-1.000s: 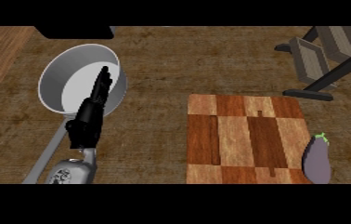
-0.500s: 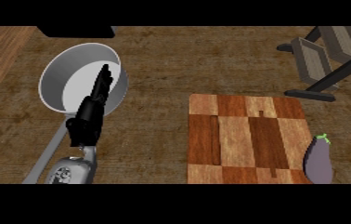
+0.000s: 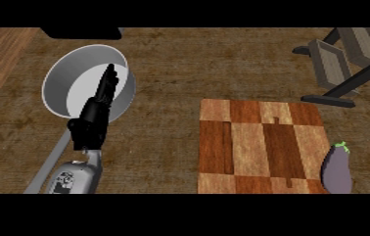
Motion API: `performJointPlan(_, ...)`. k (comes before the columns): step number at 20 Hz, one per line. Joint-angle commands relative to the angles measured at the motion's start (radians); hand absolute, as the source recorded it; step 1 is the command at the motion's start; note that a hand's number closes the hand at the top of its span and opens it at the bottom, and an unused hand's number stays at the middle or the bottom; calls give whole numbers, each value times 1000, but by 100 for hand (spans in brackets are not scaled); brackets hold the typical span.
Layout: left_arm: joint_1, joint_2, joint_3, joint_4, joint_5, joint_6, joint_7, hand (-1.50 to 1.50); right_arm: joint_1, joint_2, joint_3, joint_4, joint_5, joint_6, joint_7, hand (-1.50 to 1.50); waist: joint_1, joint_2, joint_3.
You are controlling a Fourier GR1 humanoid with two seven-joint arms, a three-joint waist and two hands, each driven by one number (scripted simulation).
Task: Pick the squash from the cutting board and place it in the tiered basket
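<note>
A checkered wooden cutting board (image 3: pixel 260 144) lies at the lower right of the counter. No squash shows on it. A dark purple eggplant (image 3: pixel 336 169) with a green stem lies at the board's right edge. The tiered basket (image 3: pixel 338 66), grey with a dark frame, stands at the upper right and is partly cut off by the view's edge. My left hand (image 3: pixel 94 115) is at the left, fingers straight and pointing up over a grey pan, holding nothing. My right hand does not show.
A round grey pan (image 3: pixel 61 76) sits at the upper left, its handle (image 3: pixel 51 164) running down beside my left forearm. A dark object (image 3: pixel 80 32) lies at the top left edge. Brown counter surface spreads between pan and board.
</note>
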Motion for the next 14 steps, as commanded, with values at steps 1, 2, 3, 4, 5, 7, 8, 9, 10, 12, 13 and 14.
performJointPlan(1,41,-12,-25,-37,-25,18,2,0,-18,38,-93,63,-50,-51,89,-150,0,-6,0)
performJointPlan(2,11,-7,-5,-10,0,-3,-5,0,-20,22,-107,103,-58,-87,50,-150,2,-1,0)
performJointPlan(3,48,-9,-25,-42,-14,3,-1,0,11,16,-132,99,-79,-109,31,-150,0,-4,0)
performJointPlan(4,28,-23,-25,-2,-32,24,-13,0,-56,-9,-141,121,-85,-86,50,-150,0,-2,0)
performJointPlan(5,11,-3,9,7,-3,3,-27,0,-39,-27,-164,147,-102,-110,7,-150,1,1,0)
performJointPlan(7,23,-6,-2,-24,-7,4,-1,0,7,14,-192,125,-125,-196,16,-150,-4,-4,0)
performJointPlan(8,4,11,16,-7,5,-12,7,0,-11,-22,-218,108,-140,-206,19,-150,-9,-4,0)
performJointPlan(9,40,21,7,-32,7,-26,-4,0,-60,-19,-230,109,-138,-245,63,-150,4,-4,0)
performJointPlan(10,26,-23,-21,-26,-31,24,7,0,-46,-36,-254,104,-148,-282,57,-150,-3,-4,0)
performJointPlan(12,22,-16,-18,-3,-36,19,-13,0,-24,-104,-283,123,-147,-340,26,-150,-4,2,1)
performJointPlan(13,64,-19,-29,-22,-28,10,-13,0,-48,-90,-266,122,-135,-339,85,-150,-2,-4,0)
performJointPlan(14,14,-25,2,32,-14,18,-32,0,-34,-129,-291,121,-146,-349,75,-150,-15,-2,0)
